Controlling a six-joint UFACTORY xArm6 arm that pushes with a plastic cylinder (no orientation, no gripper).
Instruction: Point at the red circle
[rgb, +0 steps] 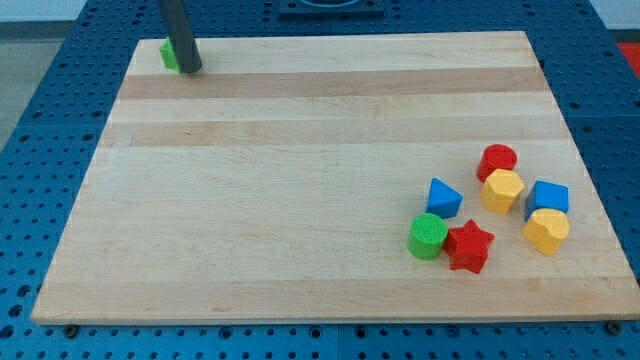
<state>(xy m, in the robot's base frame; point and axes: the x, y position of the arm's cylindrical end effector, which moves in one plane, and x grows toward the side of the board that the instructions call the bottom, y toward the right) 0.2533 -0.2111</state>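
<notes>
The red circle (497, 159) is a round red block at the view's right, touching the top of a yellow hexagon block (502, 190). My tip (190, 69) is at the board's top left corner, far from the red circle. It stands right against a green block (168, 54), which it partly hides; that block's shape cannot be made out.
A wooden board (300, 170) lies on a blue perforated table. Clustered at the right are a blue triangle (443, 197), a green circle (428, 236), a red star (468, 246), a blue block (548, 197) and a yellow heart-like block (546, 231).
</notes>
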